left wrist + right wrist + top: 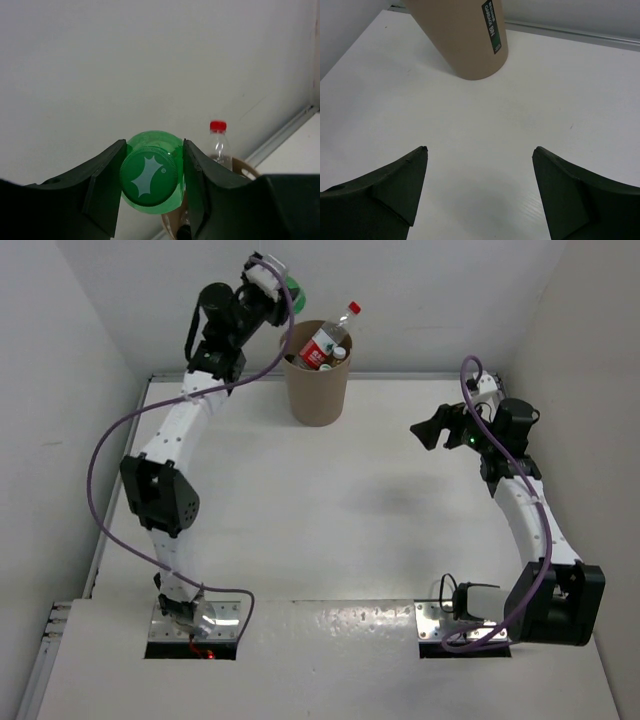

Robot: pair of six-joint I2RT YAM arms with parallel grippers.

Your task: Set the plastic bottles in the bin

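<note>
Down at the near edge, the left arm base (195,618) and the right arm base (460,615) sit bolted to the white table (330,500). Moving up the right side, the right gripper (479,150) hangs over bare tabletop with its dark fingers (395,185) spread wide and nothing between them. It points toward the bin but stands well apart from it.

Further back, toward the rear edge of the table, the bin (318,385) stands upright, tan and tapered, with a dark green label (492,25) running down its side. Inside it, the red-capped bottle (330,340) leans to the right. It is clear with a red label, and its neck and cap poke up above the rim. Beside it in there is a smaller bottle with a white cap.

Farthest back and highest up, the left gripper (153,142) is raised against the back wall (150,60), clamped on the green bottle (150,175). Both fingers press its sides just below the cap, and the cap faces straight at the wrist camera. The bottle is in the air by the bin's left rim, higher than the rim. Whether it is right over the mouth, I cannot tell.
</note>
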